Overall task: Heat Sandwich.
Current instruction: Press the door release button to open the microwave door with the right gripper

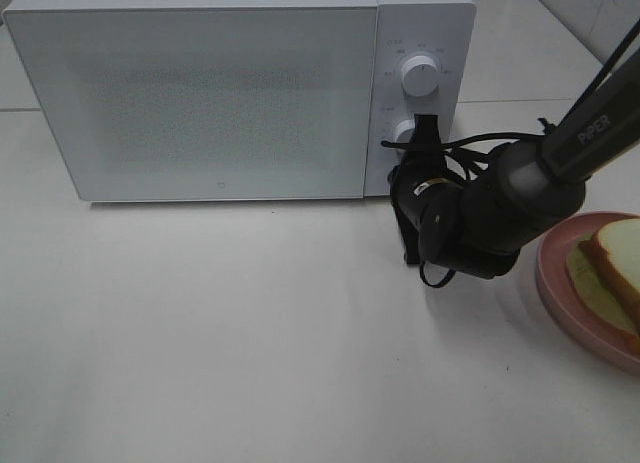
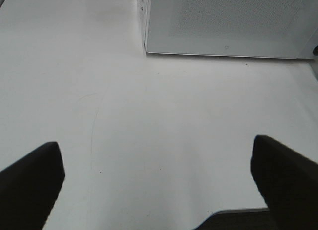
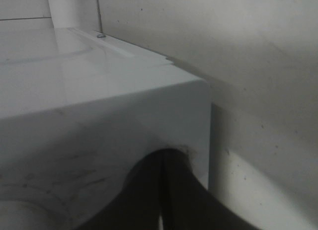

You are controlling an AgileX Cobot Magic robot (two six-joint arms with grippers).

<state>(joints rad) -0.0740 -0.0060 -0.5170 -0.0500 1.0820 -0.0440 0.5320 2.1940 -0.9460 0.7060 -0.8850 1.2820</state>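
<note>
Presently right gripper (image 1: 427,133), jaws shut and empty, sits at the lower knob (image 1: 403,133) of the closed microwave (image 1: 200,93), probably to open it; sandwich (image 1: 615,258) waits right; left gripper (image 2: 156,148), jaws wide, empty.

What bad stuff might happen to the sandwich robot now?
The shut right end effector sits at the lower knob of the microwave; it might start the oven while the sandwich is still outside. Pulling back, it might bump the pink plate.

White microwave (image 1: 200,93) (perhaps speckled), pink plate (image 1: 552,278)
</note>
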